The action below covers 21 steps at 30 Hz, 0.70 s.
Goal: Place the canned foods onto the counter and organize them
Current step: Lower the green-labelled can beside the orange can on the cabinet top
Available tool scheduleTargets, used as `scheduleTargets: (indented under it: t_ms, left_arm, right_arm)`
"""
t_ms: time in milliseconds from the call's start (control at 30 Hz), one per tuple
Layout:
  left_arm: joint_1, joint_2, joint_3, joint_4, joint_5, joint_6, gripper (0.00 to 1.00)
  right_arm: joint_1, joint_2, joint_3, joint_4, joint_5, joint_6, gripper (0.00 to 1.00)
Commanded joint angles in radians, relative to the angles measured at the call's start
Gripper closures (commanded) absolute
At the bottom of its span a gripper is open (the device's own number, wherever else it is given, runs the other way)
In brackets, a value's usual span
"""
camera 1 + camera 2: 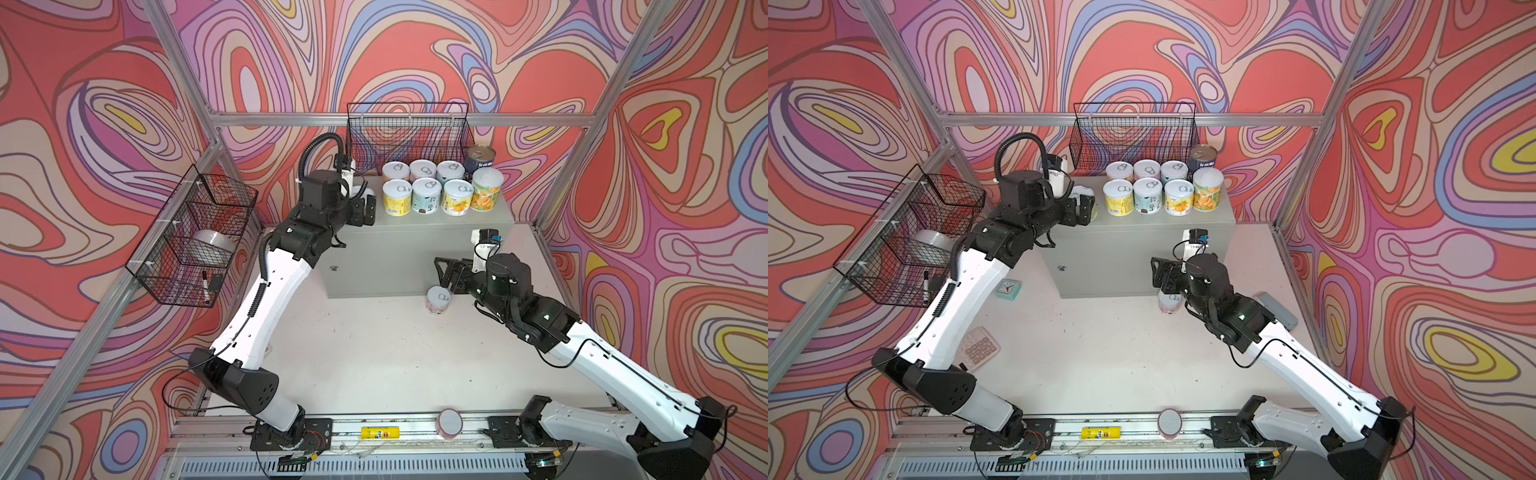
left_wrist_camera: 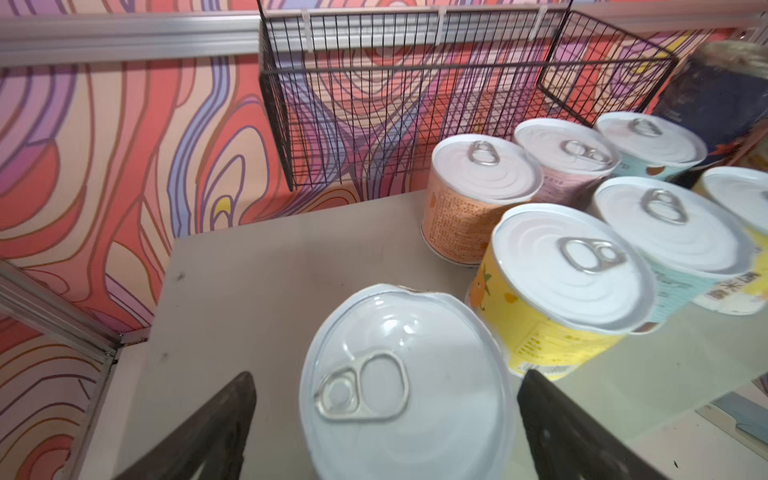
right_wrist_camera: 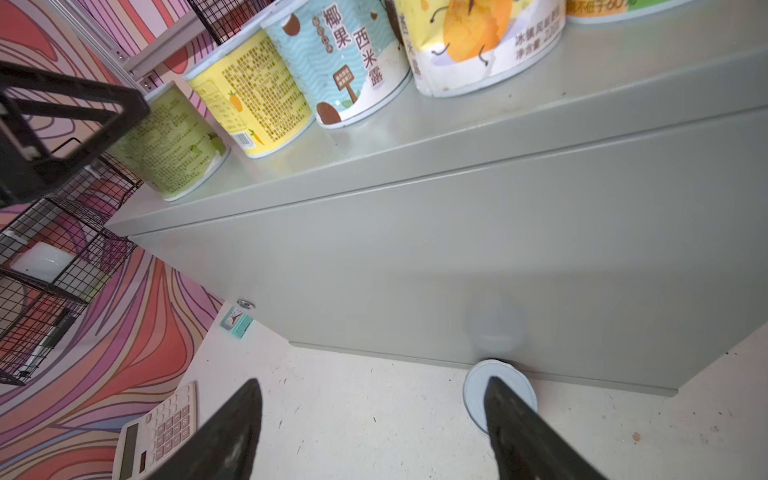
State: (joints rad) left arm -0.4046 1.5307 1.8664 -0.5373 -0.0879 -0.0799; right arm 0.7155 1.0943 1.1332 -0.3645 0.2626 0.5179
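Observation:
The counter point(image 1: 415, 249) is a light-grey metal box holding several canned foods point(image 1: 428, 187) in two rows, with a dark-blue can point(image 1: 480, 160) and an orange-fruit can point(image 1: 487, 189) at their right end. My left gripper point(image 2: 386, 376) is open around a white-lidded, green-labelled can point(image 2: 407, 386) standing on the counter's left part; both fingers are clear of it. A pink can point(image 1: 438, 301) stands on the white tabletop against the counter's front. My right gripper point(image 3: 374, 381) hangs open well above that pink can point(image 3: 473, 386), holding nothing.
A black wire basket point(image 1: 409, 133) hangs on the back wall behind the cans. Another wire basket point(image 1: 195, 232) on the left wall holds a tape roll and a marker. A calculator point(image 1: 978, 347) and teal clock point(image 1: 1008, 289) lie left; a pink roll point(image 1: 449, 422) and yellow tube point(image 1: 379, 432) lie at the front rail.

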Motion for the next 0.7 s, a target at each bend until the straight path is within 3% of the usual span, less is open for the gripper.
scheduleTargets:
  t_ms: [0,167,300,500,667]
  left_arm:
    - [0.007,-0.095,-0.034,0.002,-0.026,0.035,0.0]
    - [0.007,-0.196,-0.14,0.005,-0.003,0.011,0.07]
    - [0.006,-0.255,-0.221,0.033,0.03,-0.011,0.2]
    - [0.007,-0.245,-0.239,0.045,0.079,-0.035,0.29]
    - [0.007,-0.203,-0.252,0.074,0.103,-0.058,0.3]
  right_arm:
    - [-0.001,0.012,-0.003,0.025,-0.024,0.005,0.14]
    - [-0.001,0.029,0.011,0.024,-0.034,0.003,0.14]
    - [-0.001,0.046,0.029,0.023,-0.04,-0.005,0.14]
    - [-0.001,0.066,0.039,0.029,-0.045,-0.009,0.14]
    - [-0.001,0.064,0.032,0.025,-0.037,-0.012,0.14]
